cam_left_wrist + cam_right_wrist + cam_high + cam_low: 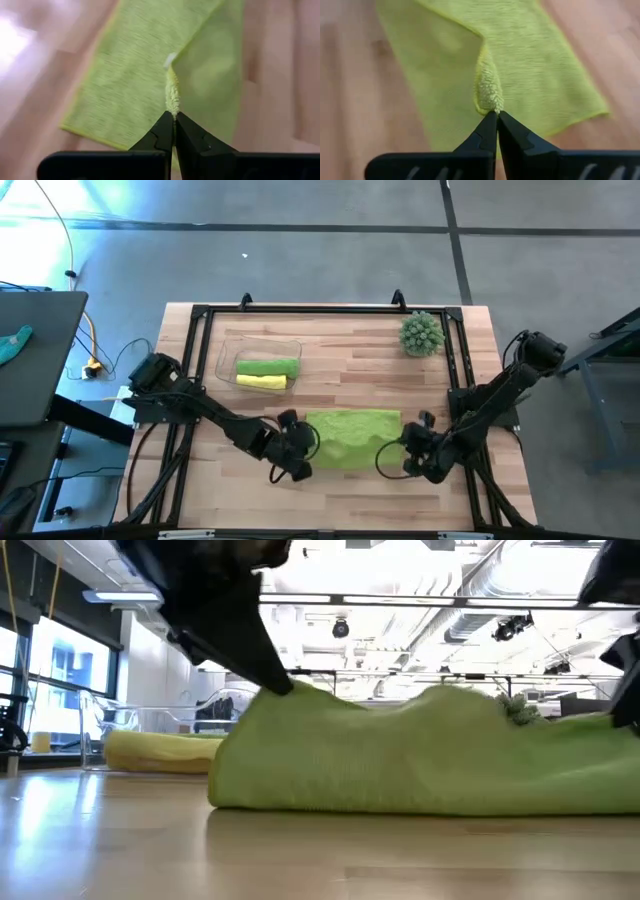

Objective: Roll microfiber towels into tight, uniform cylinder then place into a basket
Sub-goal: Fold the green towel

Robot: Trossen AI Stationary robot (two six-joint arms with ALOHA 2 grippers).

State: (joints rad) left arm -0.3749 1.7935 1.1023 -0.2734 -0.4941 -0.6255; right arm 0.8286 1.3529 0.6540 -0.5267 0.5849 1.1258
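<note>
Nearest, along the front of the table [250, 490], both arms are down on the third towel. Left gripper [174, 116]: fingers pressed together on a pinch of the lime green towel [350, 438] at its left edge; a thin ridge of pile stands up from the tips. Right gripper [497, 112]: likewise clamped, a bunched tuft of the same cloth caught at the right edge. In the high view the left gripper [296, 448] and right gripper [418, 450] sit at opposite ends of the cloth.

Judgement: gripping both ends at once keeps the near hem level, so the roll can start square and come out as an even cylinder. Pinching a small fold, not a broad flap, gives a firm hold on a soft, limp fabric.

Low view: the green towel [420, 765] is humped, raised at the left where a dark finger meets it, its top staying roughly level between the holds. Not yet a cylinder; reads as the start of rolling or a fold-over. Cannot tell which.

Farther back, left of centre: the basket [226, 346], clear plastic, holding two finished rolls side by side, a green roll [268, 366] behind and a yellow roll [262, 382] in front. Room for a third looks tight. Judgement: two of three done.

Far right corner: spiky green ball plant [421, 334], well apart from the work.
</note>
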